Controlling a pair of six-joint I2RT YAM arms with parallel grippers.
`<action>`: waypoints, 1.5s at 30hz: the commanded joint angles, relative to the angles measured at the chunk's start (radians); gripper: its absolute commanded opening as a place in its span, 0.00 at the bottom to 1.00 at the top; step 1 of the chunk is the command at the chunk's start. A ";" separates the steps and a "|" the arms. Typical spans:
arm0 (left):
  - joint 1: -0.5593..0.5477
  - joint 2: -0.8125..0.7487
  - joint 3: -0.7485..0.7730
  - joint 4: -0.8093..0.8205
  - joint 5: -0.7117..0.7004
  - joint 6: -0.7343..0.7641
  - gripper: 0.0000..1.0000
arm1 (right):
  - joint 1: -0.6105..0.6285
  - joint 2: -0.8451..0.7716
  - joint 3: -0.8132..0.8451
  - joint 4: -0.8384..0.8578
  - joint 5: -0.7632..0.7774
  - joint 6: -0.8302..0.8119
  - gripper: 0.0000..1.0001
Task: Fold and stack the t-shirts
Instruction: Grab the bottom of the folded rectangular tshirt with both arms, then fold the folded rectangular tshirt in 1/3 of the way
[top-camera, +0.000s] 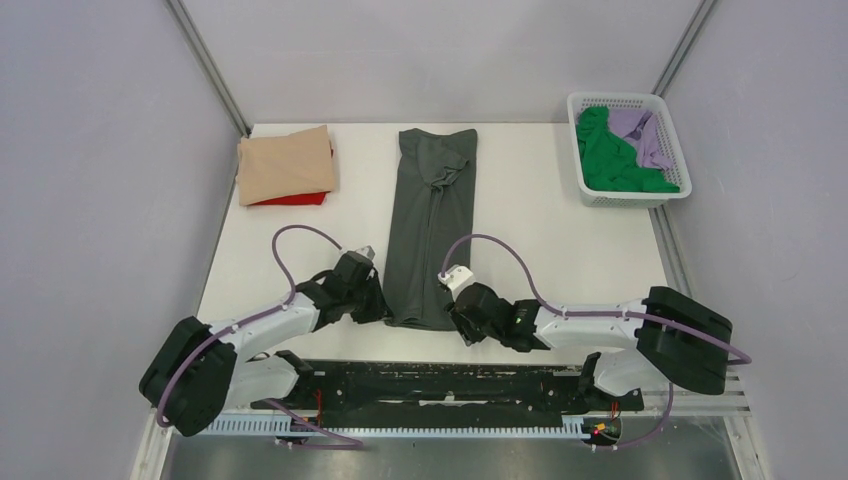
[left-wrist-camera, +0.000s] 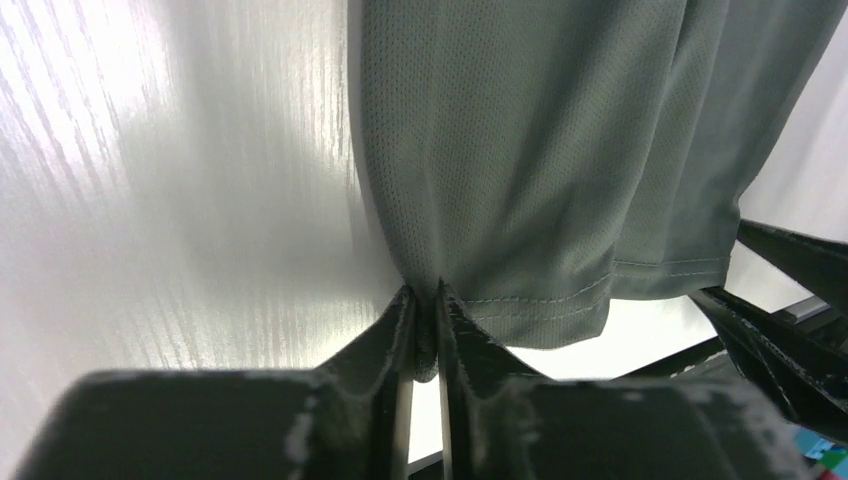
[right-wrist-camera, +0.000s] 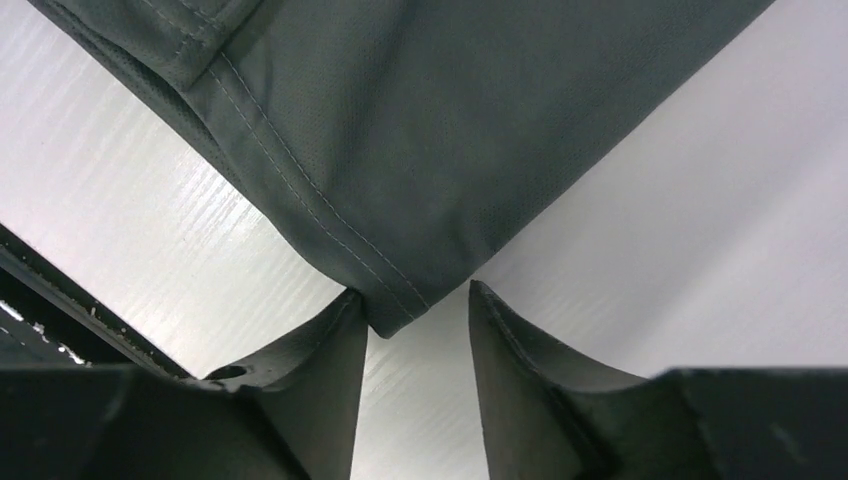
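Left hand (left-wrist-camera: 423, 300) looks clamped tight on the near hem corner of the dark grey t-shirt (top-camera: 430, 215), which lies folded long down the middle of the bench (top-camera: 560, 240). Right hand (right-wrist-camera: 412, 293) is open, straddling the other corner.

No readable writing, labels, brand marks, numbers or signs anywhere. Plain unprinted cloth on the dark grey t-shirt (top-camera: 430, 220) at centre and the tan t-shirt (top-camera: 285, 165) far left; blank plastic on the basket (top-camera: 630, 199) far right.
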 joint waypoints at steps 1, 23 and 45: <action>-0.022 0.005 -0.035 -0.052 -0.049 -0.022 0.10 | 0.009 0.004 0.000 0.032 0.009 0.006 0.33; -0.043 -0.201 0.138 -0.209 0.018 -0.016 0.02 | 0.049 -0.184 -0.035 0.072 0.007 0.022 0.00; 0.122 0.473 0.796 -0.184 -0.283 0.162 0.02 | -0.399 0.224 0.391 0.221 -0.007 -0.172 0.00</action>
